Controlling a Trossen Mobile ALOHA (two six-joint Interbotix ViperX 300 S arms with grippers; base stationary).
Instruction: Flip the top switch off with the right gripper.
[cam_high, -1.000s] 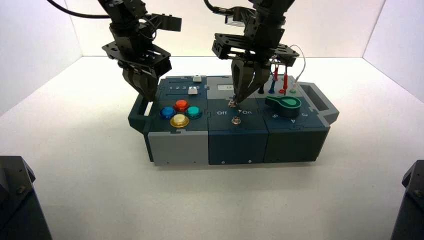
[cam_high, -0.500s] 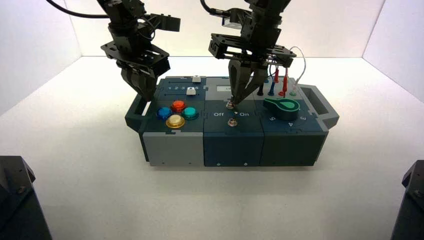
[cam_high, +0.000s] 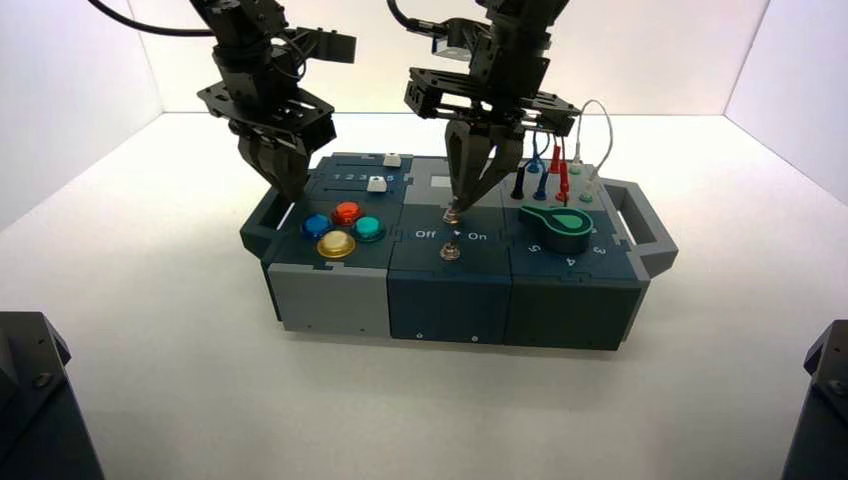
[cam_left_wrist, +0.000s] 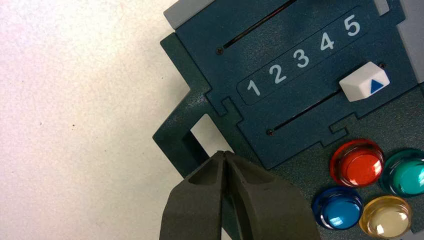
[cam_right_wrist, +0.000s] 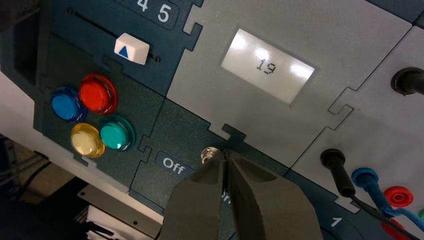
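Note:
The top switch is a small silver toggle on the box's dark middle panel, just below the white display window. In the right wrist view only its round base shows, by the "Off" lettering; its lever is hidden behind my finger. My right gripper points down with fingers shut, tips touching the switch on its "On" side. My left gripper is shut and empty, tips at the box's left handle.
A second toggle sits nearer the front. Blue, red, yellow and green buttons and two white sliders lie on the left panel. A green knob and plugged wires lie to the right. The display reads 19.
The box has slid to the left and turned slightly on the table. Both grippers have shifted left with it, the right one staying at the top switch.

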